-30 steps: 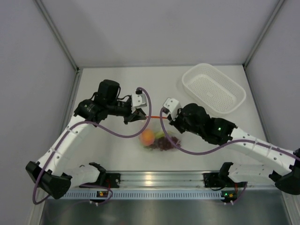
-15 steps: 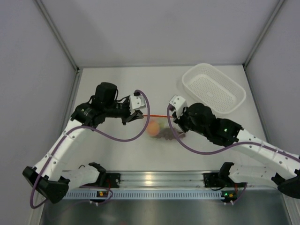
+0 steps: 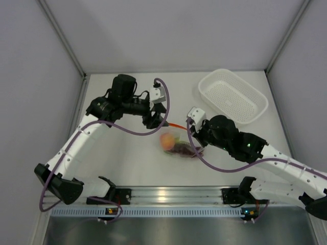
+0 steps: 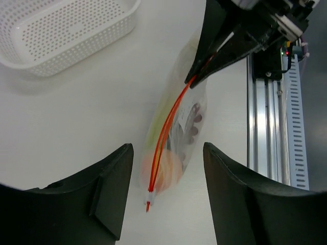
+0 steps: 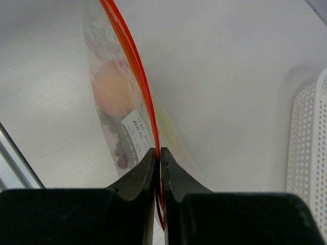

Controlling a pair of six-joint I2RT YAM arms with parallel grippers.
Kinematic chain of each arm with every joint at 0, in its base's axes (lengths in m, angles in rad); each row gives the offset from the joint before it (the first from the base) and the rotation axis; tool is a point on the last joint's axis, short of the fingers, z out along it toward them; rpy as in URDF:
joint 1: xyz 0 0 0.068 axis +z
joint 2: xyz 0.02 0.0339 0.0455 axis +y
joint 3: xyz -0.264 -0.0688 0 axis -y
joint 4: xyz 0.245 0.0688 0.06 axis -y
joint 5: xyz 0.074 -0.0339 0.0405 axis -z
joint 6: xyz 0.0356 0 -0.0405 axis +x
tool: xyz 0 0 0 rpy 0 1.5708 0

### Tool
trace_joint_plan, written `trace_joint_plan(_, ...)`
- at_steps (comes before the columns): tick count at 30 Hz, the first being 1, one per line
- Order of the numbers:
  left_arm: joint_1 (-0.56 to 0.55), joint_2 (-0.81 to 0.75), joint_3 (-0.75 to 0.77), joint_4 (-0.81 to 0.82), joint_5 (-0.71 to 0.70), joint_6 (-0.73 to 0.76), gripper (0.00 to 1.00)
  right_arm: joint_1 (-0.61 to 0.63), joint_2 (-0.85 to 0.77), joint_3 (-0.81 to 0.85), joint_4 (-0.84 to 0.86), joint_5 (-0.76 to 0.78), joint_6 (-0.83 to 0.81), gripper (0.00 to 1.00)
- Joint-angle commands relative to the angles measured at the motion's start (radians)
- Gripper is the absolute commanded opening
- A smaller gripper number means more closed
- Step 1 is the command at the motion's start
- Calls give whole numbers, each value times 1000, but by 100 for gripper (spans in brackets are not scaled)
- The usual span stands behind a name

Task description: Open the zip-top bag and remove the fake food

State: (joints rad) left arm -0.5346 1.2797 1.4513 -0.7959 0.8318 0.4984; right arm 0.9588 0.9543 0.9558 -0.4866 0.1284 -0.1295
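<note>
At centre of the top view, the zip-top bag (image 3: 178, 138) is pinched by its orange zipper strip (image 4: 171, 127) between the closed fingers (image 5: 130, 186) of the right gripper (image 5: 159, 152), with fake food (image 3: 166, 140) seen inside. Fingers (image 4: 104, 189) of the left gripper (image 4: 166, 153) are spread wide, nothing gripped; the strip's free end is framed between them.

A robotics lab cell: grey panel walls (image 3: 179, 35) around a white table (image 3: 122, 155) with aluminium rail (image 3: 173, 194).
</note>
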Motion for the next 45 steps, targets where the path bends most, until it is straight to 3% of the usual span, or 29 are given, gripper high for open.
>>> trace_joint_plan(1,-66,50,90,107,-26,-93,63,-11,-12,-9,54,-26,2,8)
trace_joint_plan(3,-144,90,122,113,-140,-83,63,-11,-20,-12,63,-29,2,7)
trace_joint_plan(13,-222,210,133,112,-183,-86,61,-9,-35,-20,69,-27,4,12)
trace_joint_plan(24,-226,237,130,112,-181,-110,55,-11,-38,-29,75,-12,8,13)
trace_joint_plan(31,-228,241,57,110,-174,-90,55,-11,-37,-23,72,7,10,7)
trace_joint_plan(34,-232,247,35,110,-165,-80,44,-11,-48,-25,83,22,13,6)
trace_joint_plan(37,-234,253,26,110,-152,-69,17,-9,-51,-22,86,31,13,6)
trace_joint_plan(38,-235,253,27,110,-158,-70,2,-11,-49,-20,86,33,13,6)
trace_joint_plan(42,-237,259,44,110,-181,-81,0,-9,-65,-29,98,53,33,7)
trace_joint_plan(45,-242,254,53,112,-224,-106,0,-11,-97,-31,128,149,109,29)
